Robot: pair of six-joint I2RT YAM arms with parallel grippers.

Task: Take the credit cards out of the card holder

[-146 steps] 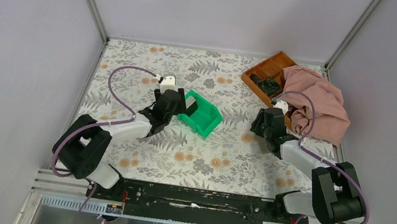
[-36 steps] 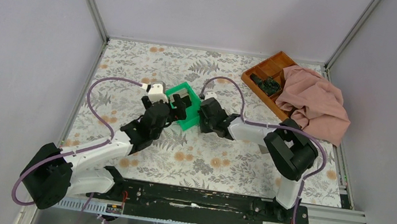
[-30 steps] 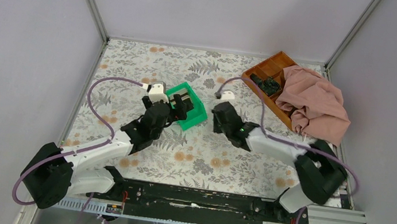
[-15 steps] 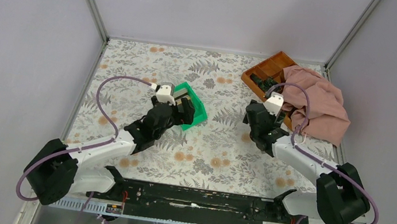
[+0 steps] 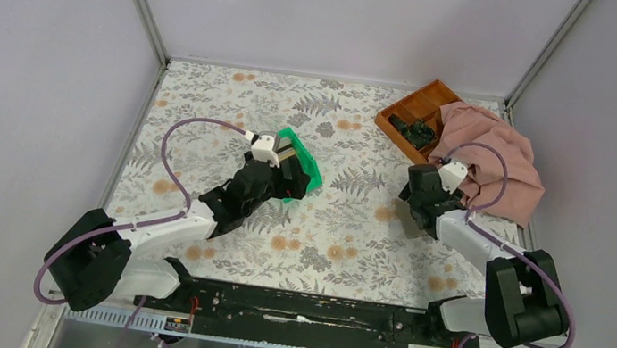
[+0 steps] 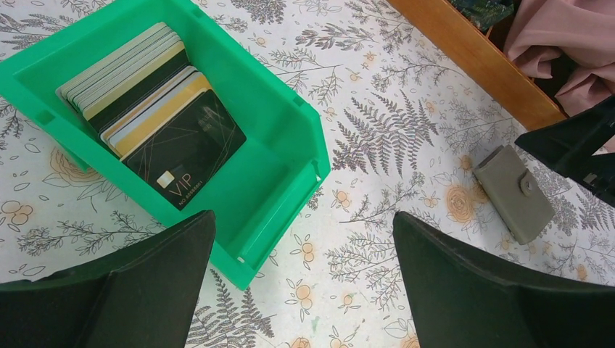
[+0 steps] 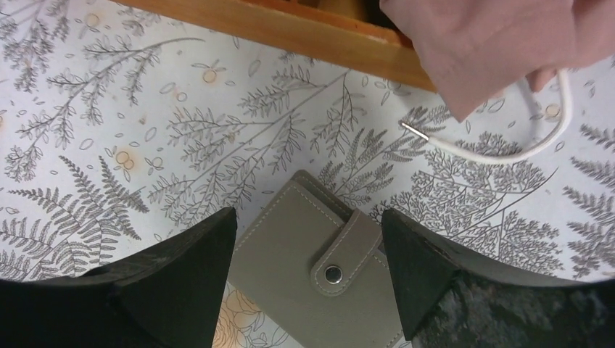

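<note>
A stack of credit cards [image 6: 152, 109] stands on edge in the green bin [image 6: 283, 130], a black VIP card at the front. My left gripper [image 6: 301, 217] hangs open over the bin's near corner, holding nothing; the top view shows the left gripper [image 5: 286, 169] beside the bin [image 5: 305, 169]. The card holder [image 7: 319, 290], a grey-tan wallet snapped shut, lies flat on the table. My right gripper [image 7: 308, 214] is open right above it, one finger on each side and neither touching. In the top view the right gripper [image 5: 417, 196] hides part of the card holder. The card holder [image 6: 513, 193] also shows in the left wrist view.
An orange-brown compartment tray [image 5: 412, 111] stands at the back right, partly under a pink cloth [image 5: 492, 158]. Its wooden edge [image 7: 290, 32] runs just beyond the card holder. A white cord [image 7: 508, 154] curls on the table under the cloth's edge [image 7: 493, 43].
My right arm has swung from the green bin back to the right, near the tray, and its jaws have opened. My left gripper has shifted a little right, staying open at the bin.
</note>
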